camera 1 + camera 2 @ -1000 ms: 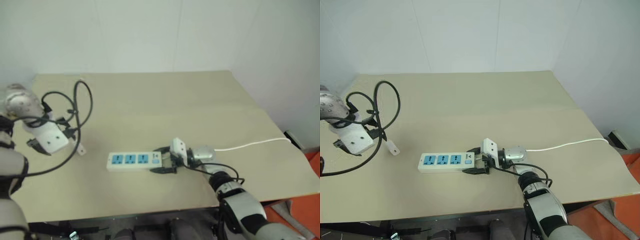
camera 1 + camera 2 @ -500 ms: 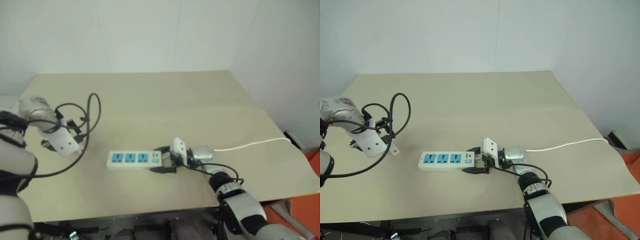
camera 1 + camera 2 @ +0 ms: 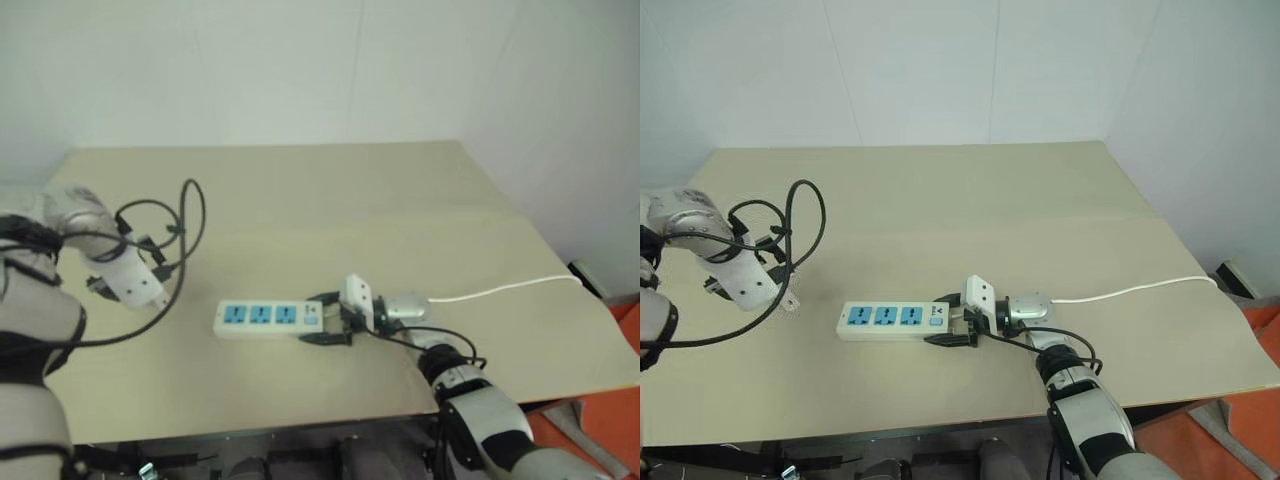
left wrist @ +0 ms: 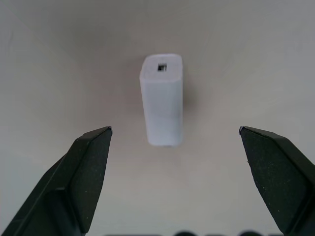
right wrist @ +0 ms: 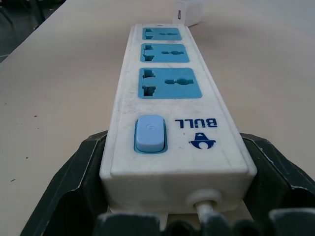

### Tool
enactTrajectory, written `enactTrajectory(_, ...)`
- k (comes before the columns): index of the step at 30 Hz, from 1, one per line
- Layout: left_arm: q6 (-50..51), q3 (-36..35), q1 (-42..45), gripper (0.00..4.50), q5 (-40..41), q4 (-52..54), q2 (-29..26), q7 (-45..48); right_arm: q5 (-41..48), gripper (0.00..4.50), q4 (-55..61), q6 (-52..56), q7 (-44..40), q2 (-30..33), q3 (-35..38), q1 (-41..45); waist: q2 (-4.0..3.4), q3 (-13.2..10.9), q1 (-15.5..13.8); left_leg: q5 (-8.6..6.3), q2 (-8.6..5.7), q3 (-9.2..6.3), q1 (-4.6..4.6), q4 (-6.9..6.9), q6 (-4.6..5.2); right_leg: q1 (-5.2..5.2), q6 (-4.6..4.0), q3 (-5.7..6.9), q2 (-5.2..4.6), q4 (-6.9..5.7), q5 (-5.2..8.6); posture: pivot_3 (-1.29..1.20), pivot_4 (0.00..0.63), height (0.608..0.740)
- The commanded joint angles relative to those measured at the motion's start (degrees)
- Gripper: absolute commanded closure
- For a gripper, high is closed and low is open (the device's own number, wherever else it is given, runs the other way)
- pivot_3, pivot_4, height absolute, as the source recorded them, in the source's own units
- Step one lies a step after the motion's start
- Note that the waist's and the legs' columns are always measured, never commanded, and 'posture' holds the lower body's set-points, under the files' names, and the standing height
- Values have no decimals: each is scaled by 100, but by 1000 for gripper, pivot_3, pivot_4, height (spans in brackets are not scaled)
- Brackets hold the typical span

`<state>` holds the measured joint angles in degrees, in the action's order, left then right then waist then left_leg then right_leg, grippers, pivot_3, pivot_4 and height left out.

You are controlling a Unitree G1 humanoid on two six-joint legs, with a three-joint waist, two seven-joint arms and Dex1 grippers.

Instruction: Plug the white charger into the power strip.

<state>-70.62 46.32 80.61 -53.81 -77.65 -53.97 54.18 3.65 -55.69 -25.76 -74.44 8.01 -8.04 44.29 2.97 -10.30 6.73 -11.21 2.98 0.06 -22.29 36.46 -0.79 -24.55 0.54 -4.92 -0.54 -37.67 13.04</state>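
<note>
I see the power strip [image 3: 895,322] lying flat on the tan table [image 3: 970,210], and I will place everything else from it. It is a long white bar with three blue sockets in a row. At one end it has a small pale blue switch [image 5: 149,132], and next to the switch is the word BULL.

My right gripper [image 3: 958,322] is at the switch end of the power strip. Its two black fingers [image 5: 74,189] sit one on each long side of the bar and press against it, so this gripper is holding the strip. A thin white cord [image 3: 1135,291] comes out of that same end and runs away from the strip to the right edge of the table.

The white charger [image 4: 162,100] is past the other end of the power strip, the end far from the switch, with a gap of bare table between them. It is a small white box. The end that faces my left wrist camera has a little dark slot in it.

My left gripper [image 4: 175,135] hangs over the charger. Its two black fingers [image 4: 88,169] are spread wide, one on each side of the charger, and they are not touching it.
</note>
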Motion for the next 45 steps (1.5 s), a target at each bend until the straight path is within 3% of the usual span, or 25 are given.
enactTrajectory(1,86,-113,-48,0,139,-7,41,77,54,1092,83,61,144,-56,25,-94,0,0,2,0,0,0,0,0,0,0,0,0,0,-1,0,0,150,740)
enactTrajectory(23,465,-226,-541,0,342,-29,367,218,123,1092,599,309,337,20,-12,-435,1,1,-14,0,-1,-1,-2,1,0,0,1,-2,0,-2,1,0,150,740)
enactTrajectory(26,479,-235,-570,604,347,-19,377,230,132,1092,654,340,343,35,-22,-463,1,1,-21,0,-1,-1,-2,2,0,0,2,-2,0,-2,1,0,150,740)
enactTrajectory(35,596,-172,-578,3459,222,5,369,118,160,1092,842,434,359,64,-57,-561,1,1,-73,0,-2,0,-2,3,0,0,2,-2,0,-3,1,0,150,740)
enactTrajectory(45,572,-276,-407,3472,306,26,290,1,152,1092,907,484,407,75,-89,-599,1,1,-110,0,-2,0,-1,4,0,0,2,-3,0,-5,1,0,150,740)
